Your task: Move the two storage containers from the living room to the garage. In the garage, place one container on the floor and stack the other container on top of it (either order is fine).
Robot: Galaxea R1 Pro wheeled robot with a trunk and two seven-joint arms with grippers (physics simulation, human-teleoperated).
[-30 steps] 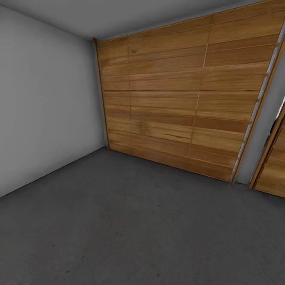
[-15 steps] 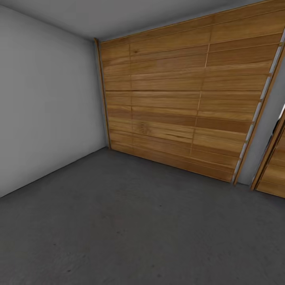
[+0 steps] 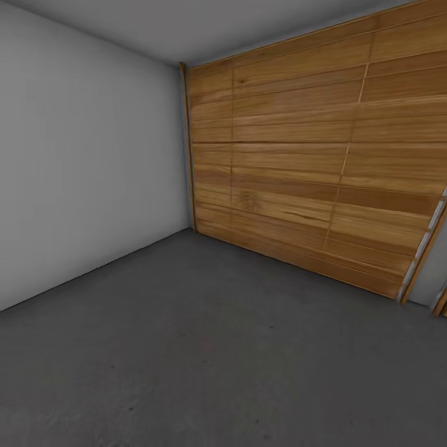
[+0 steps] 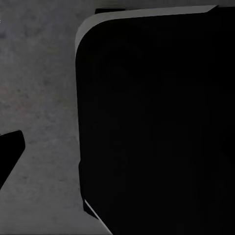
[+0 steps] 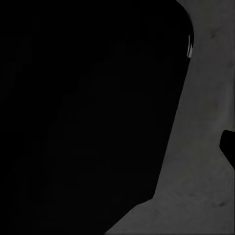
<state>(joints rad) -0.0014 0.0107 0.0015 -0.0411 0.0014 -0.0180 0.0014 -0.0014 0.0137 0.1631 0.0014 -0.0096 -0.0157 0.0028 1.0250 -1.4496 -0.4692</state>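
I face a garage corner: grey-white wall [image 3: 87, 161], wood-plank door [image 3: 310, 161], bare concrete floor [image 3: 205, 347] with no storage container on it. Both wrist views show dark bulk over concrete, so I cannot tell my fingers' state. I risk turning into the wall.

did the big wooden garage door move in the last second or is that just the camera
No. The wooden door and the grey wall slid right together, corner seam intact, so the head camera turned left.
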